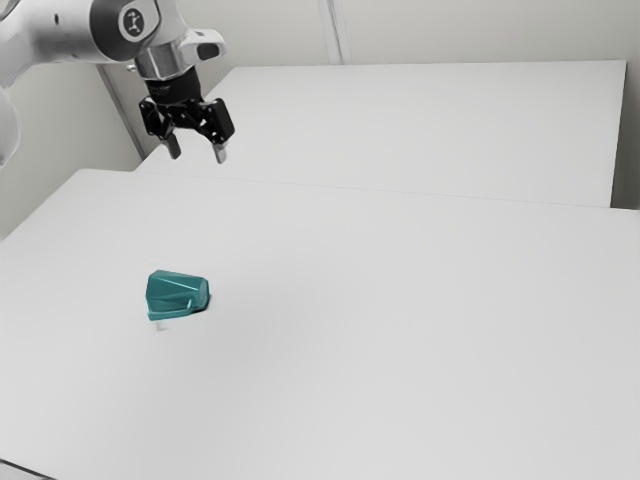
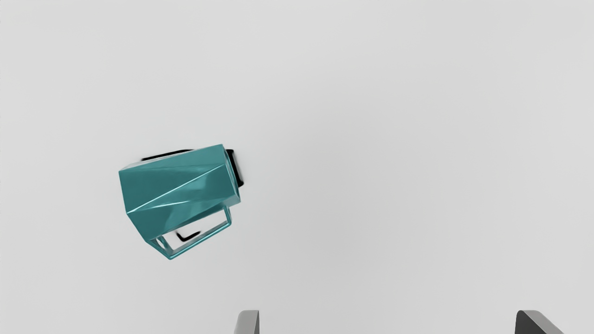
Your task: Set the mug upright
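– How does the pincer point(image 1: 197, 155) look?

– Wide apart. Its two fingers point(image 2: 248, 323) stand well away from each other, and it has hold of nothing.

– And where is it?

– Up in the air over the worktop point(image 1: 400, 330), at the end of the white arm point(image 1: 60, 35), which comes in from the exterior view's upper left. The fingertips point down.

– The mug point(image 2: 178, 190), then?

– On the worktop, lying on its side, so it isn't upright. In the exterior view it is towards the left, lower in the picture than the pincer and well apart from it.

– What does it look like?

– Teal and shiny, with flat, angular faces and sharp creases. One end of the body is broader than the other; in the exterior view the broader end is at the left.

– Can you see the handle point(image 2: 200, 241)?

– Yes, in the wrist view: a thin, squared loop, on the side of the body nearest the fingertips. The mug itself is off to one side of the gap between the fingers.

– Anything dark near it?

– Black shadow point(image 2: 236, 171) along parts of the body's edge, and a small black mark seen through the handle's loop.
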